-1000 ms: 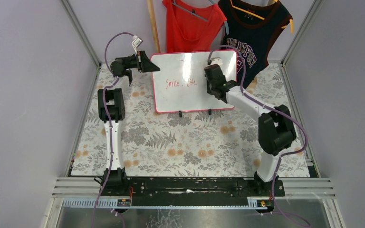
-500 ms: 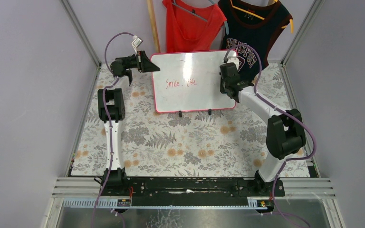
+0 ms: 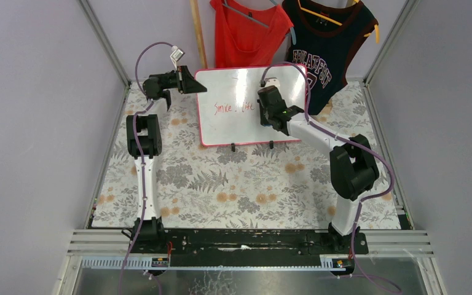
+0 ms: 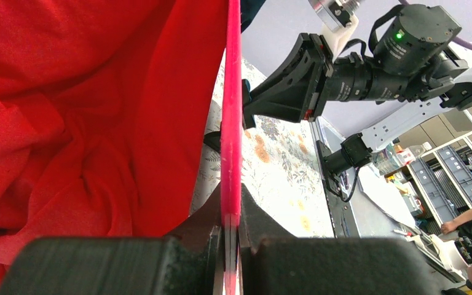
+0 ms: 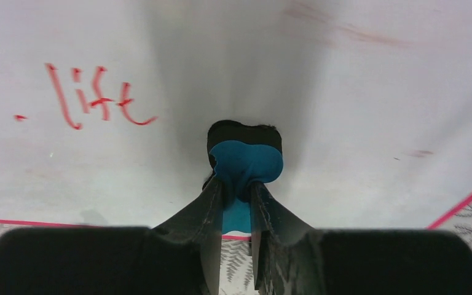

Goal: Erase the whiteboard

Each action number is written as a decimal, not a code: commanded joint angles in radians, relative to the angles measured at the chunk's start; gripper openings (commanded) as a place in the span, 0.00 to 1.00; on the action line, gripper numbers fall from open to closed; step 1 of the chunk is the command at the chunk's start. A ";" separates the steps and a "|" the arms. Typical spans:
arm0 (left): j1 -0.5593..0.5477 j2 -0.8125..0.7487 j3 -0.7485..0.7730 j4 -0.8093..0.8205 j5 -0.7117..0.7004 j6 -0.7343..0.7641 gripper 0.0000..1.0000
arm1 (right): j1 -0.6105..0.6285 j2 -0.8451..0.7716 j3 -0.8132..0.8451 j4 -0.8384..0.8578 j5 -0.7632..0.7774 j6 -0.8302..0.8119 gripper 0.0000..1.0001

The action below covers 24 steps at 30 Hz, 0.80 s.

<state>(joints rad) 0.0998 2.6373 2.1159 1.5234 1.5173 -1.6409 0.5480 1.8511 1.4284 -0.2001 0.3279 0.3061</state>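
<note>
The whiteboard [image 3: 233, 126], white with a pink-red frame and two black feet, stands tilted at the back of the table. Red writing [image 3: 233, 107] crosses its middle; "life" shows in the right wrist view [image 5: 98, 98]. My left gripper [image 3: 196, 83] is shut on the board's upper left edge, seen as a pink strip [image 4: 230, 123] between its fingers. My right gripper [image 3: 269, 104] is shut on the blue eraser [image 5: 246, 166], which presses against the board [image 5: 356, 110] just right of the writing.
A red top [image 3: 249, 31] and a dark jersey [image 3: 332, 43] hang behind the board. A wooden stick [image 3: 198, 34] leans at the back. The floral tablecloth [image 3: 246, 184] covers the table, with grey walls either side.
My right gripper swept right to the board's right edge, then came back left with the eraser to just right of the writing. The left gripper has not moved.
</note>
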 commanded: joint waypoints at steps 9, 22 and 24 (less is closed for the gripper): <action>-0.022 -0.034 -0.022 0.073 0.082 -0.031 0.00 | 0.015 0.028 0.047 0.012 0.038 -0.007 0.00; -0.022 -0.037 -0.026 0.075 0.094 -0.031 0.00 | -0.166 -0.120 -0.088 -0.010 0.098 -0.040 0.00; -0.022 -0.036 -0.026 0.075 0.093 -0.030 0.00 | -0.167 -0.119 -0.075 -0.016 0.086 -0.052 0.00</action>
<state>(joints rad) 0.0921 2.6373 2.1029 1.5261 1.5066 -1.6398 0.3946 1.7725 1.3422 -0.2150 0.3607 0.2955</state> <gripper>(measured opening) 0.044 0.250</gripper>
